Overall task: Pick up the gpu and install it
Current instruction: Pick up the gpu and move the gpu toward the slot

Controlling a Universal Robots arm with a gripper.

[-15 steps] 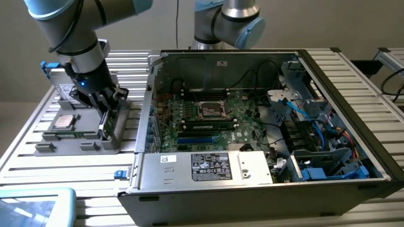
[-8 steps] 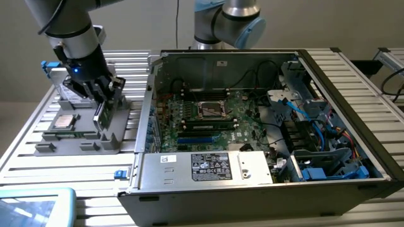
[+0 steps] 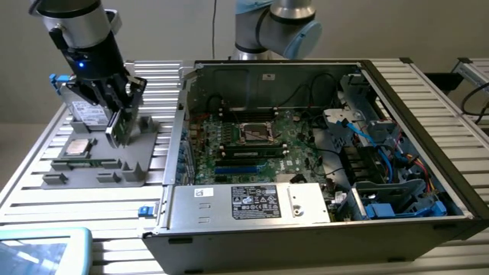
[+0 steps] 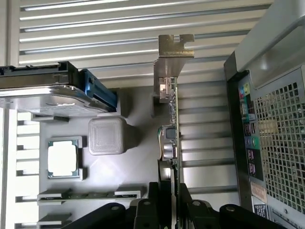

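The gpu (image 3: pixel 117 127) stands on edge at the grey parts tray (image 3: pixel 99 175), on the exterior view's left, beside the open computer case. My gripper (image 3: pixel 115 112) comes down on it from above, shut on its upper edge. The wrist view looks along the card: the gpu (image 4: pixel 170 121) appears edge-on as a thin green board with its silver end bracket (image 4: pixel 174 47) at the far end. Here the gripper (image 4: pixel 168 198) has one dark finger on each face of the card. Whether the card's lower edge still rests in the tray's slot I cannot tell.
The open computer case (image 3: pixel 397 74) holds the motherboard (image 3: pixel 252 143) and a power supply (image 3: pixel 244 201). In the tray are a silver drive (image 3: pixel 82 109) (image 4: pixel 43 93), a CPU chip (image 3: pixel 77 147) (image 4: pixel 63 157) and a memory stick (image 4: pixel 90 194). The case's perforated rear wall (image 4: pixel 279 138) is close beside the card.
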